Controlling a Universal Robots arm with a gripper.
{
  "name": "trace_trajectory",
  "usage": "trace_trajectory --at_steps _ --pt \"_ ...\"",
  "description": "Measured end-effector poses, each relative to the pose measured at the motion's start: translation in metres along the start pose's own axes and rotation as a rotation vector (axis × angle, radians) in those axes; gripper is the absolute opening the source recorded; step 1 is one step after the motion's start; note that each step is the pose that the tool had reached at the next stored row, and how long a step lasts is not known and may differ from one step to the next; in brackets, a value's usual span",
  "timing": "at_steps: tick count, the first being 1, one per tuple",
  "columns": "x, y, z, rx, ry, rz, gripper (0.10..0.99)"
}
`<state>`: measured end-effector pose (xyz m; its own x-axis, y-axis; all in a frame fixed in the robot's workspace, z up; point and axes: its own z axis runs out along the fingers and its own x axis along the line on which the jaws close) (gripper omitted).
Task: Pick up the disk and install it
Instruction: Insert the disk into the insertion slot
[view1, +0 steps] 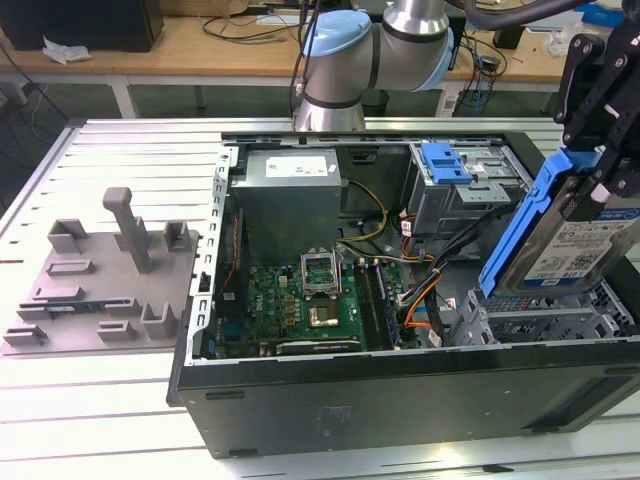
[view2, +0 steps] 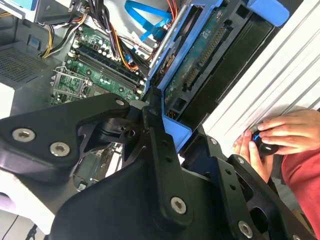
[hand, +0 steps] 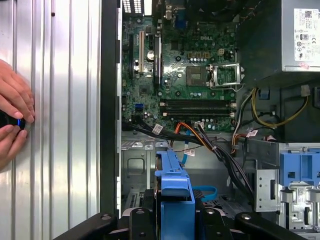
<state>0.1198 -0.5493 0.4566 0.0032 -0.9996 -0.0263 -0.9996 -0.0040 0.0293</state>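
We see the end effector (view1: 596, 172) clamped on the one disk (view1: 572, 250), which hangs tilted beneath it, over the open computer case (view1: 400, 400) at that case's end on the exterior view's right. We count one disk, one case and two hands (hand: 15, 102) resting beside the case on the ribbed tabletop (hand: 60, 160). The disk is silver with a white-and-blue label and a blue carrier frame.
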Motion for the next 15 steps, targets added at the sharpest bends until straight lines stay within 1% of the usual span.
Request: trace_trajectory --at_steps 15 --pt "0.0005 -0.0002 0.005 0.0 0.0001 0.0 0.369"
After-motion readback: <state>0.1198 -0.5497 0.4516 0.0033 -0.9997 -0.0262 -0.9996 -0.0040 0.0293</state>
